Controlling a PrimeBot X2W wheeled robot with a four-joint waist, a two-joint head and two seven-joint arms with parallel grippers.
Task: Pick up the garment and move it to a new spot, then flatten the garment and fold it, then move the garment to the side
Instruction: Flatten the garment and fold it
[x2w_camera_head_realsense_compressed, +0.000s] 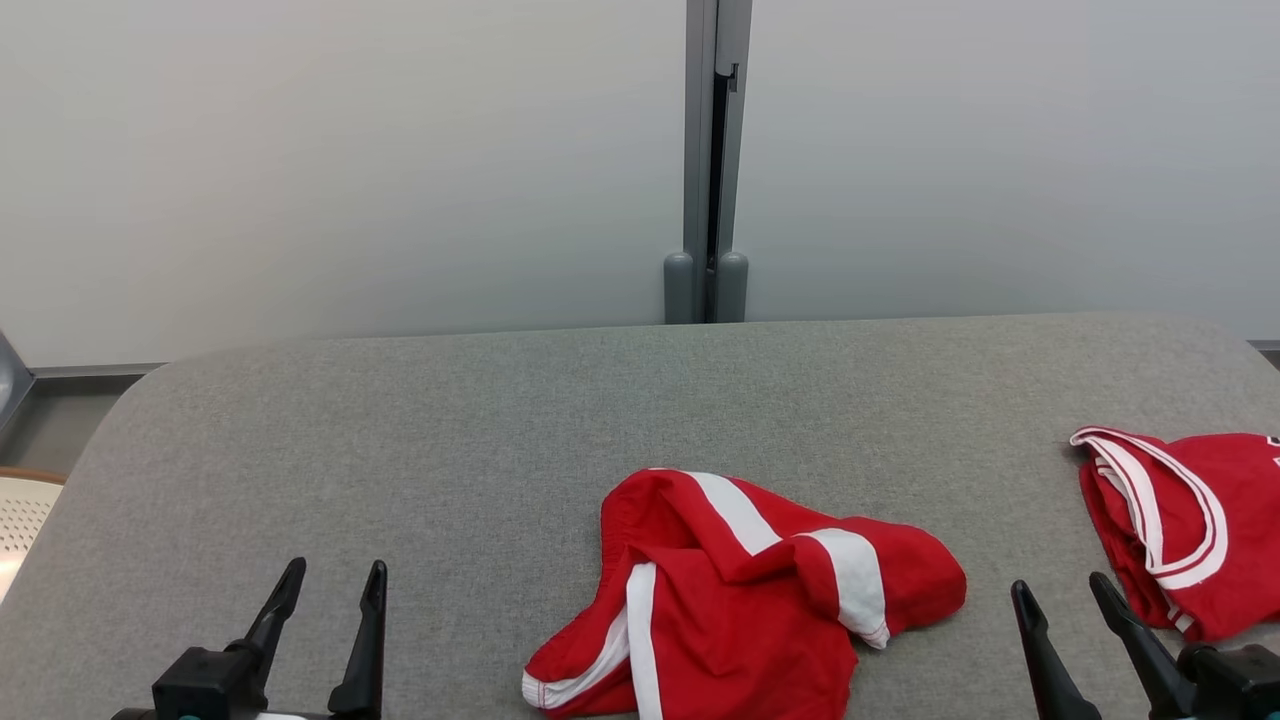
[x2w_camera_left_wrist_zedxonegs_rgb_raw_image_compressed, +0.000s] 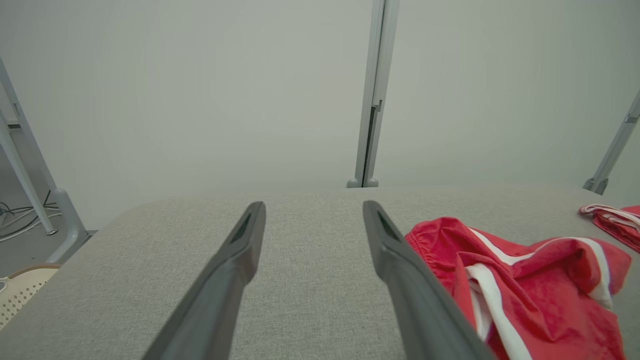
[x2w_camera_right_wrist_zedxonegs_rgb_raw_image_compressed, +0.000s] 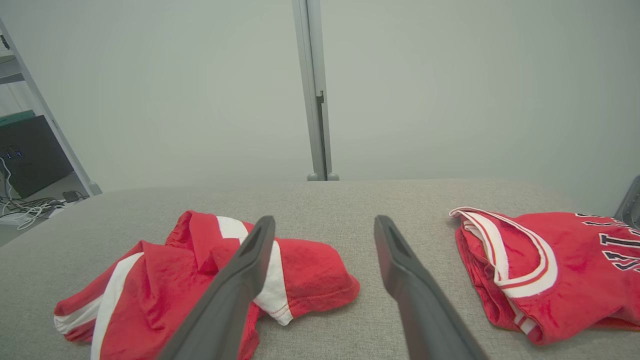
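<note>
Garment (x2w_camera_head_realsense_compressed: 740, 600) between left hand (x2w_camera_head_realsense_compressed: 336, 566) and right hand (x2w_camera_head_realsense_compressed: 1058, 584)

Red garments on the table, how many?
2. A crumpled striped garment lies front centre; a jersey lies at the right, partly cut off by the frame edge.

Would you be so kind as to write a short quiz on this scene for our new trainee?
1. True or false: the left hand is shut on the crumpled red garment.
2. The red jersey lies: A) to the robot's left of the crumpled garment; B) to the robot's right of it; C) on top of it.
3. Fill in: the stripes on the crumpled red garment are ___.
Key: 1. False: the left hand and the right hand both stand open and empty. 2. B. 3. White.
</note>
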